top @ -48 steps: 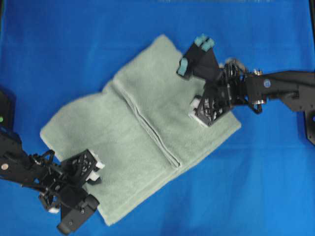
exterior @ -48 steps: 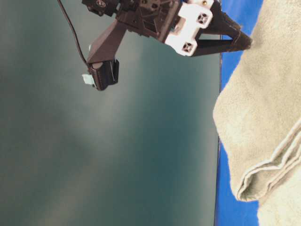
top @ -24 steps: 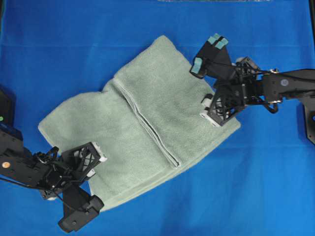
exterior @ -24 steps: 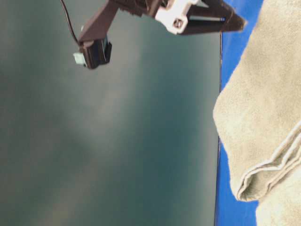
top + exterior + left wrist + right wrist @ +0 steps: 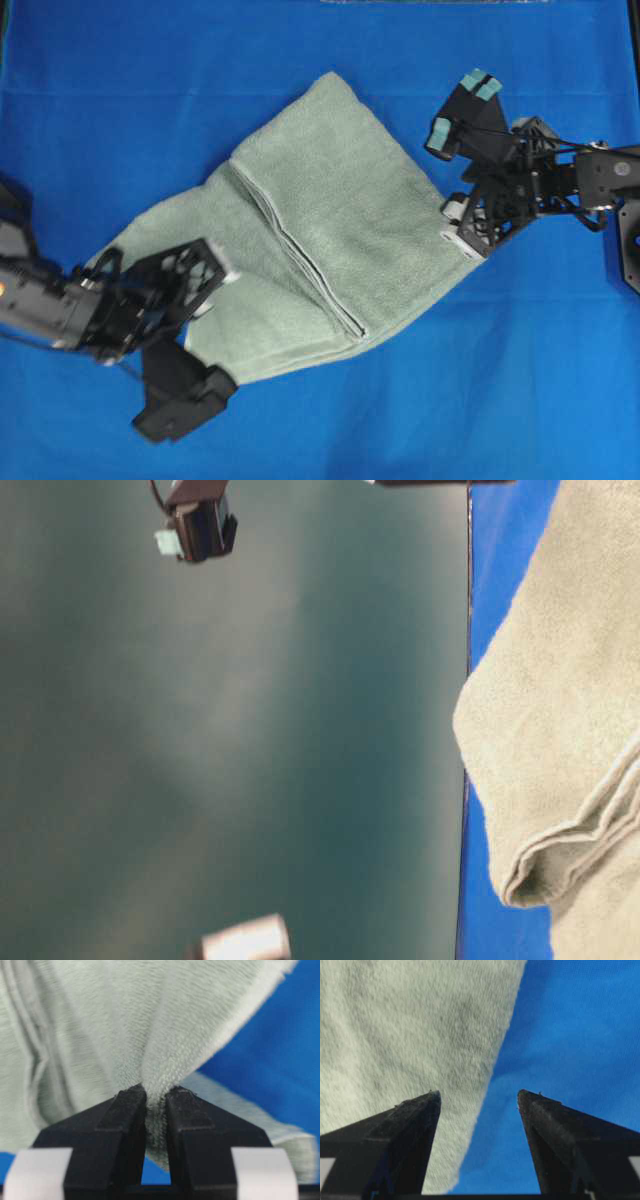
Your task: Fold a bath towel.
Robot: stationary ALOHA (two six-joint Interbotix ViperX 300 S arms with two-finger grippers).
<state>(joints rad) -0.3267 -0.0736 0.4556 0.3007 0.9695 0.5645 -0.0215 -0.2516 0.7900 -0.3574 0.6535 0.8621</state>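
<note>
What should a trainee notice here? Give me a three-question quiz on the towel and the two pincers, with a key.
1. True or false: the left pincer is pinching a fold of the bath towel.
2. Which best describes the right pincer?
A. shut on the towel
B. open, one finger over the towel's edge and one over the blue cloth
C. open, both fingers over the towel
3. Fill in: the hemmed edges in the overhead view run diagonally across the towel's ____.

Key: 1 true; 2 B; 3 middle.
</note>
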